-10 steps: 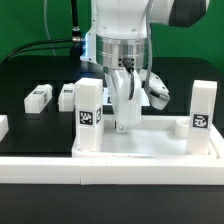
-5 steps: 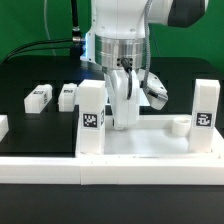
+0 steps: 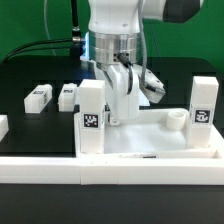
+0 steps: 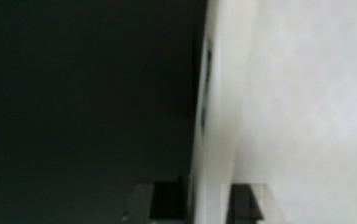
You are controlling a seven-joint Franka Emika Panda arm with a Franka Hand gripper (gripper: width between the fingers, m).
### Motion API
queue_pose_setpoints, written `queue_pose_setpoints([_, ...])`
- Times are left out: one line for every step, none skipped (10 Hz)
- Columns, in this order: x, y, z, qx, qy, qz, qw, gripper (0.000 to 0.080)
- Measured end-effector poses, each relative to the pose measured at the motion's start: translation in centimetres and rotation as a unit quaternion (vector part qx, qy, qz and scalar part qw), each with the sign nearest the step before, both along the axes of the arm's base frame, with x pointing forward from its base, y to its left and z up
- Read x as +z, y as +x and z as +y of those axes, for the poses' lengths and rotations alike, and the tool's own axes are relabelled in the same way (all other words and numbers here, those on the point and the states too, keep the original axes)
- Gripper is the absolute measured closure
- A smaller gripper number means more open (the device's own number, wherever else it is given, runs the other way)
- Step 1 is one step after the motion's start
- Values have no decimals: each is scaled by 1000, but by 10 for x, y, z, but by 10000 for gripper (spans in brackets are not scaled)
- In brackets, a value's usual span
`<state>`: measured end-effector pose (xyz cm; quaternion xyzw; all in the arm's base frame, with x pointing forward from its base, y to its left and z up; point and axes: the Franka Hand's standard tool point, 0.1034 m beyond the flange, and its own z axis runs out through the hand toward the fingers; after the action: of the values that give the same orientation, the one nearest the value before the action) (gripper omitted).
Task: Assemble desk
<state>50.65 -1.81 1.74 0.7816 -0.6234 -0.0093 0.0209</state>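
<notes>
The white tray-like tabletop [image 3: 150, 138] lies on the black table with its rim up. One tagged white leg [image 3: 92, 115] stands in its corner at the exterior view's left, and another leg [image 3: 203, 108] stands at the right. An empty round socket [image 3: 176, 118] sits beside the right leg. My gripper [image 3: 113, 118] points down over the tabletop's far rim, just behind the left leg. In the wrist view the gripper [image 4: 207, 205] is shut on the thin white rim [image 4: 207, 120], one dark finger on each side.
Two loose white legs [image 3: 38, 96] [image 3: 68, 96] lie on the black table at the exterior view's left, and a further white piece [image 3: 3, 126] sits at the left edge. A long white border rail [image 3: 110, 166] runs along the front.
The jaws have shut on the tabletop's far rim. Gripper and tabletop have shifted slightly toward the exterior view's left and back; the empty socket sits a little higher in the picture.
</notes>
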Motion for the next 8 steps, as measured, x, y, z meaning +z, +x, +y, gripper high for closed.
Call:
queue_pose_setpoints([-1, -2, -7, 15, -3, -2, 1000, 728])
queue_pose_setpoints([-1, -4, -14, 30, -4, -1, 1000, 730])
queue_pose_setpoints([-1, -4, -17, 42, -5, 0, 999, 730])
queue_pose_setpoints([-1, -4, -16, 51, -4, 0, 999, 732])
queue_pose_setpoints([-1, -4, -18, 81, -4, 1, 997, 732])
queue_pose_setpoints([-1, -4, -21, 107, -4, 1, 994, 732])
queue_pose_setpoints([0, -4, -25, 137, -5, 1, 991, 732])
queue_pose_setpoints([0, -4, -27, 150, -6, 2, 989, 732])
